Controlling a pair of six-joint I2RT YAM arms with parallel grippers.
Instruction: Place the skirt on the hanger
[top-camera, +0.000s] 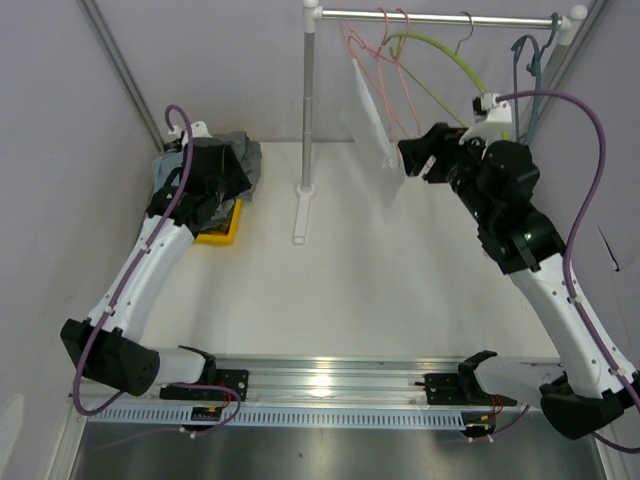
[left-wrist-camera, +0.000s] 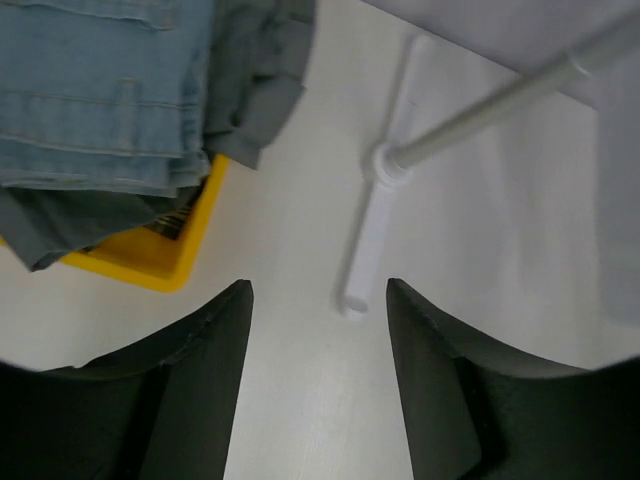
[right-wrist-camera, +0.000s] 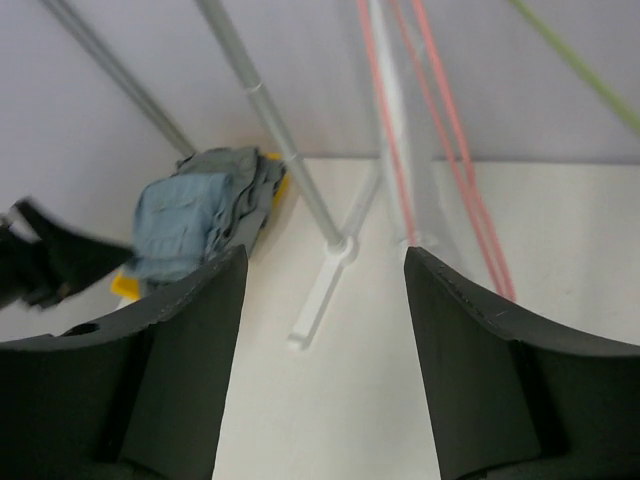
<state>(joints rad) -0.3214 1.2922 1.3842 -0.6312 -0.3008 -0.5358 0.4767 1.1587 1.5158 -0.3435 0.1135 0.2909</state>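
The skirt wasn't hung yet: it sat somewhere in the clothes pile (left-wrist-camera: 100, 100), and no hanger was taken.
Your left gripper (left-wrist-camera: 320, 380) hovered over that pile on the yellow tray (left-wrist-camera: 165, 262), jaws apart and empty. Your right gripper (right-wrist-camera: 325, 370), also spread, held nothing near the hangers (top-camera: 385, 70) on the rail (top-camera: 440, 16). You couldn't tell which folded garment was the skirt.

Bright, even light is washing the white bench (top-camera: 400, 290); glare is glinting off the metal rail (top-camera: 320, 381). The right wrist view is blurring; shadows are falling faintly.
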